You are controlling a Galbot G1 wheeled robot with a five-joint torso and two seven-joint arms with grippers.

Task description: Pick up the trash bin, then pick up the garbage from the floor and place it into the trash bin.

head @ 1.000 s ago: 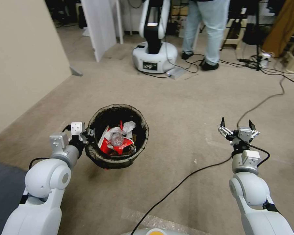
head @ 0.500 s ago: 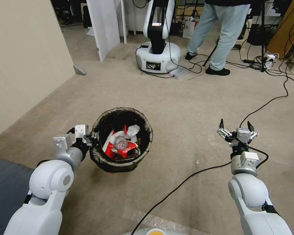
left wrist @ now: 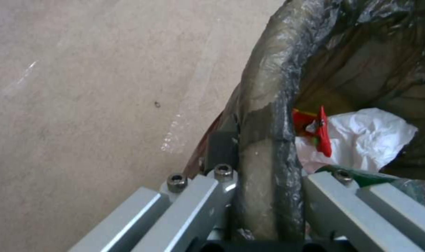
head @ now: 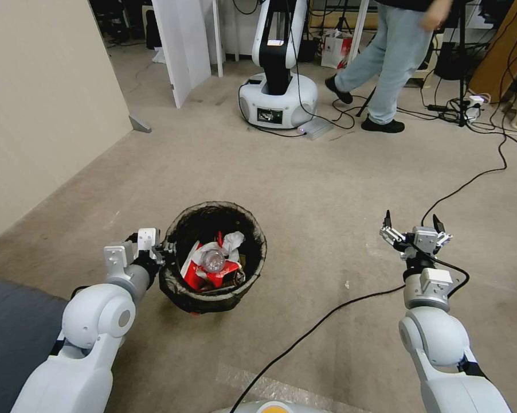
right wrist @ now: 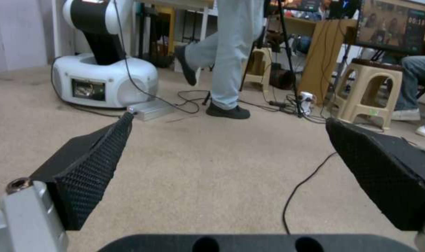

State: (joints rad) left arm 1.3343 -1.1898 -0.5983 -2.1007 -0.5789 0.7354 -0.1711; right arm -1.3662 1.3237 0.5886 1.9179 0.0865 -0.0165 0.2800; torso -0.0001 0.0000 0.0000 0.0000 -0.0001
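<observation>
Compared with half a second ago, the trash bin [head: 215,258], clamped at its rim by the left tool [head: 162,250], is carried slightly lower and nearer the robot. The right tool [head: 413,222] is shifted only marginally. A whole-picture shift is seen since a second ago.

A: what kind of place is this even?

B: robotics lab or test room, pretty sure. Beige carpet [head: 304,172] with black cables [head: 470,178] trailing all over, another white robot base [head: 277,97] parked at the back, tripod legs [right wrist: 287,63], plastic stools [right wrist: 369,91], a monitor [right wrist: 392,24] on a wooden desk.
</observation>
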